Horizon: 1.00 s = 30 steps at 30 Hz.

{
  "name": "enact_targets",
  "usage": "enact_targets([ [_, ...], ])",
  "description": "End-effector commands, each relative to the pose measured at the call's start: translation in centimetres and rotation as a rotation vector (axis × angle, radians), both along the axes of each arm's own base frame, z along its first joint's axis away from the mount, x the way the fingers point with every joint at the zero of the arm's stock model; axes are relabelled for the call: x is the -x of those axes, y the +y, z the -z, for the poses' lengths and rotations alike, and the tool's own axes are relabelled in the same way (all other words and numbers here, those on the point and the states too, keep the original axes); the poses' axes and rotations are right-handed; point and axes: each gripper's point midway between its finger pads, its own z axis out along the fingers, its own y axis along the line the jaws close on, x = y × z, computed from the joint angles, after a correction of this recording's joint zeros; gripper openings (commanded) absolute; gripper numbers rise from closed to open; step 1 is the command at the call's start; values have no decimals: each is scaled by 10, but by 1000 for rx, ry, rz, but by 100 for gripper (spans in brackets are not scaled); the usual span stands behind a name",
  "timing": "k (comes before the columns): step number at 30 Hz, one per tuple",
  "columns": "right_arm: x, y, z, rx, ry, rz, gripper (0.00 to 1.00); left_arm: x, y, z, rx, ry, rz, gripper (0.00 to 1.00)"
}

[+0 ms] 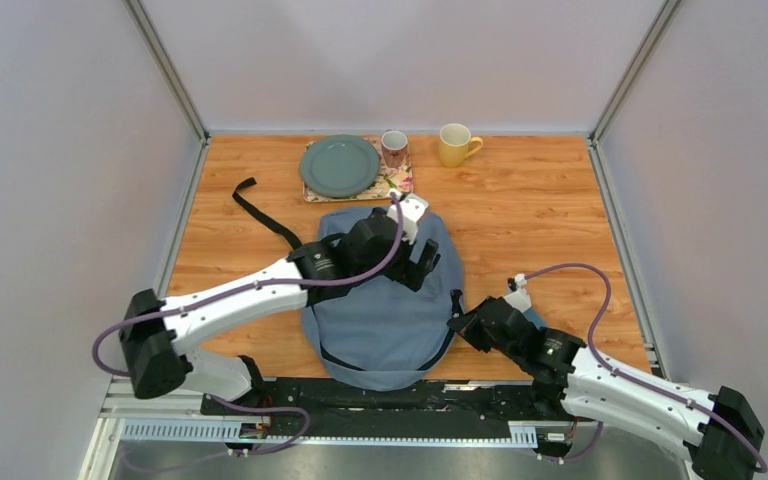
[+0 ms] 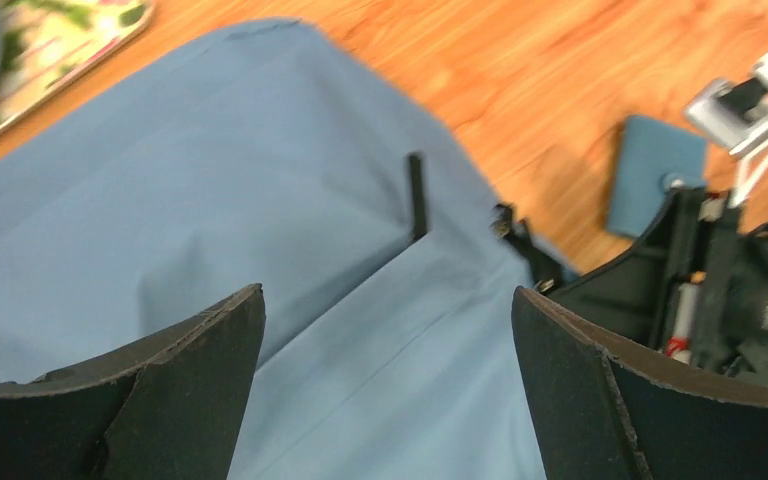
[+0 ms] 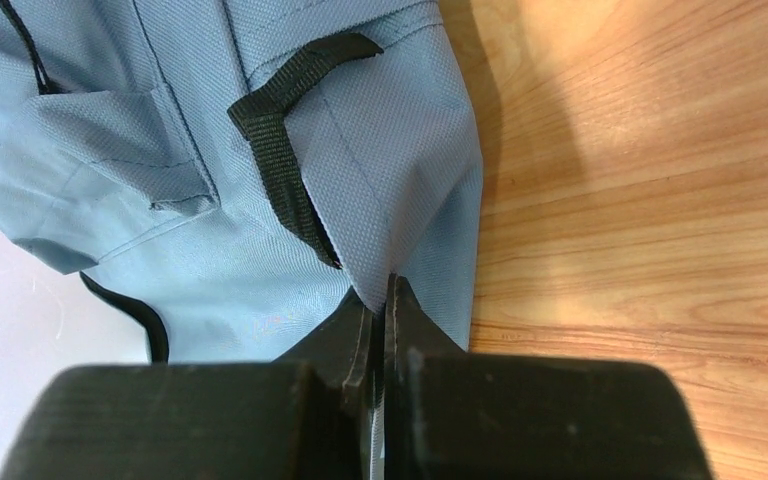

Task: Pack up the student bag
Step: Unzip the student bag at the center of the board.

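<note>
No legible writing was found; white print on the right arm, seen in the left wrist view, was too blurred to read. The student bag lay flat at the middle of the desk's near edge. The left gripper hovered over it, jaws spread wide, holding nothing. The right gripper was pinched closed on fabric at the bag's right edge. A small blue flat item showed clearly in the left wrist view; the top view had it mostly hidden behind the right arm.
</note>
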Motion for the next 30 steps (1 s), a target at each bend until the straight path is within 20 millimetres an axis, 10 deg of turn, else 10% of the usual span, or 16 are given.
enact_targets([
  [1, -2, -2, 1, 8, -5, 23, 0, -1, -60, -22, 53, -30, 225, 99],
  [9, -3, -2, -7, -2, -29, 21, 0, -21, -96, 22, -71, 14, 264, 93],
  [30, -1, -7, -7, 4, -26, 31, 0, -38, -93, 76, -257, 117, 161, 76],
])
